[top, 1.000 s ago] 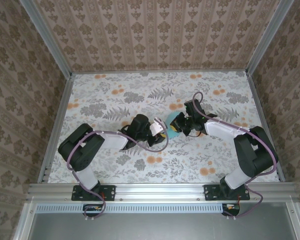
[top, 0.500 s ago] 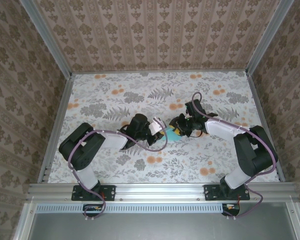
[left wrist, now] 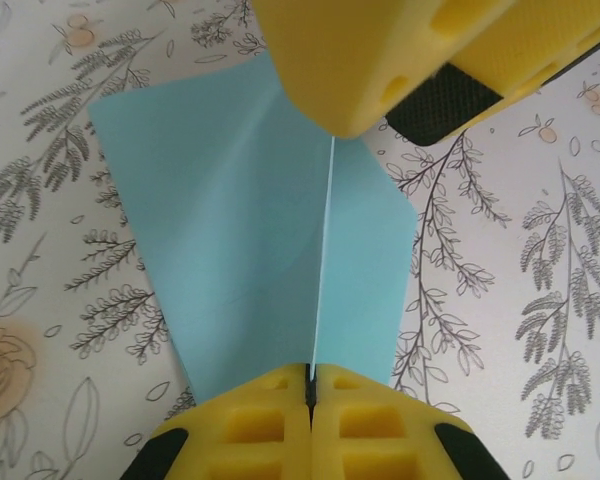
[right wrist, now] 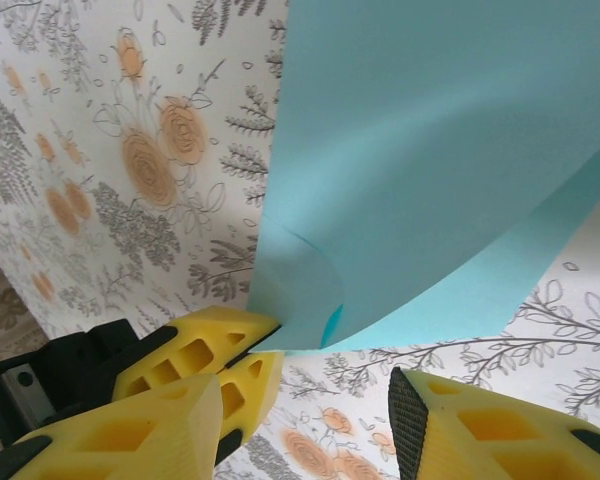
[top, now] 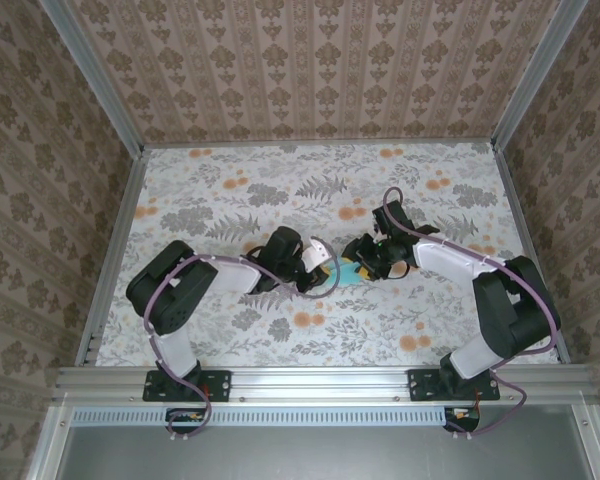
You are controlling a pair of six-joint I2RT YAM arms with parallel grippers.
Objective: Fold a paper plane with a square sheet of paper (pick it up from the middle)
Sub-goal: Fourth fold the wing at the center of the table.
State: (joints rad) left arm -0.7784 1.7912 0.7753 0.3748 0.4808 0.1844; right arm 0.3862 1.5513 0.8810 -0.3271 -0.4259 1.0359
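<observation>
Light-teal paper, the sheet of paper (top: 352, 272), sits at the centre of the top view on the floral tabletop (top: 230, 190), between the two arms' tips. In the left wrist view the sheet (left wrist: 230, 230) spreads across the middle of the frame with a straight crease running up it. It is already folded, and its outline is no longer square.

The left fingers (left wrist: 260, 430), yellow, are pressed together at the bottom edge of that frame, pinching the near end of the crease. The right fingers (left wrist: 360, 60) cover the paper's far end at the top. Seen from the right wrist, the right fingers (right wrist: 130, 430) stand spread at the bottom corners, clamping nothing. The sheet (right wrist: 430, 150) fills the upper right there. Whether they touch it I cannot tell.
</observation>
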